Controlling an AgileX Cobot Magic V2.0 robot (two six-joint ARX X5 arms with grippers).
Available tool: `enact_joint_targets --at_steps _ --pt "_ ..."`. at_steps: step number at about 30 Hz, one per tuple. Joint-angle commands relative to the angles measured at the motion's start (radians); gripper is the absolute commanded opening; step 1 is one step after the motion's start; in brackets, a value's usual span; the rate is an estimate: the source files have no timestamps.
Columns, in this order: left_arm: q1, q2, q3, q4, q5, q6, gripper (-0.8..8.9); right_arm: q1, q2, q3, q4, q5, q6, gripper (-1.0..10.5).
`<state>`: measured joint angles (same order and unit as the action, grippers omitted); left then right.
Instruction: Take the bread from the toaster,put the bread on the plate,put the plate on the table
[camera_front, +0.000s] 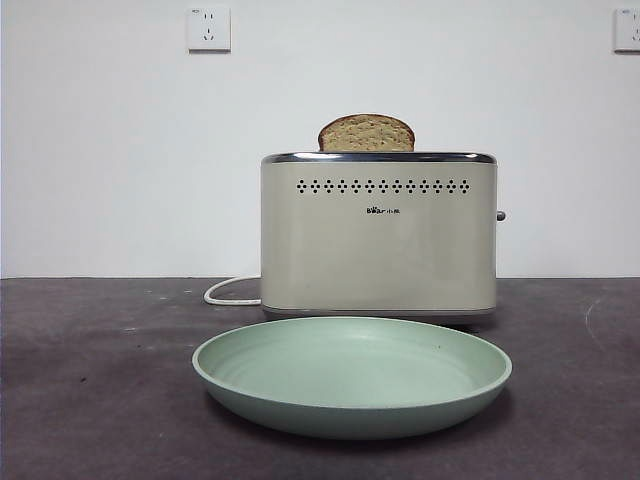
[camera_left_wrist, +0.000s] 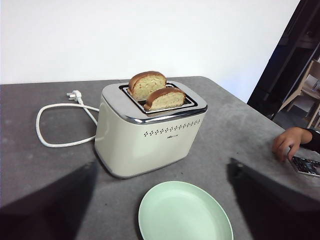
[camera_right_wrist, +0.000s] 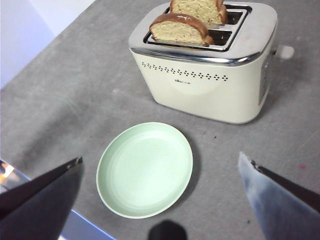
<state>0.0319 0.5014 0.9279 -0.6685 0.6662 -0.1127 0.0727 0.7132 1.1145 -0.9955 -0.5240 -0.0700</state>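
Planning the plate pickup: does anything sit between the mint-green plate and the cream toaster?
Nothing: only a bare strip of dark grey table separates the round pale mint-green plate from the boxy cream toaster, clearest in the right wrist view.

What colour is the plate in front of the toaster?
Pale mint green, plain with no pattern. The plate shows best in the right wrist view.

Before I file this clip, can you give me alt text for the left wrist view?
A cream toaster stands on a dark grey table with two bread slices in its slots, the taller slice behind the lower one. An empty mint-green plate lies before it; the white cord loops beside it.
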Motion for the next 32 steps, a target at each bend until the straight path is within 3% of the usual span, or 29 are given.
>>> enact_joint_targets --at_steps 1,8,15,24,32 --pt "0.0 0.023 -0.002 0.032 0.033 0.033 6.06 0.002 0.0 0.002 0.006 -0.001 0.004 6.3" --pt "-0.042 0.144 0.005 0.214 0.089 0.063 6.06 0.002 0.0 0.002 0.006 -0.001 0.01 6.3" --pt "-0.179 0.381 0.056 0.425 0.093 0.092 6.06 0.002 0.0 0.002 0.006 0.0 0.01 6.3" --pt "-0.329 0.711 0.207 0.563 -0.041 0.217 6.06 0.002 0.0 0.002 0.006 0.0 0.01 6.3" --pt "-0.405 0.982 0.374 0.6 -0.092 0.31 6.06 0.002 0.0 0.002 0.005 0.0 0.01 6.3"
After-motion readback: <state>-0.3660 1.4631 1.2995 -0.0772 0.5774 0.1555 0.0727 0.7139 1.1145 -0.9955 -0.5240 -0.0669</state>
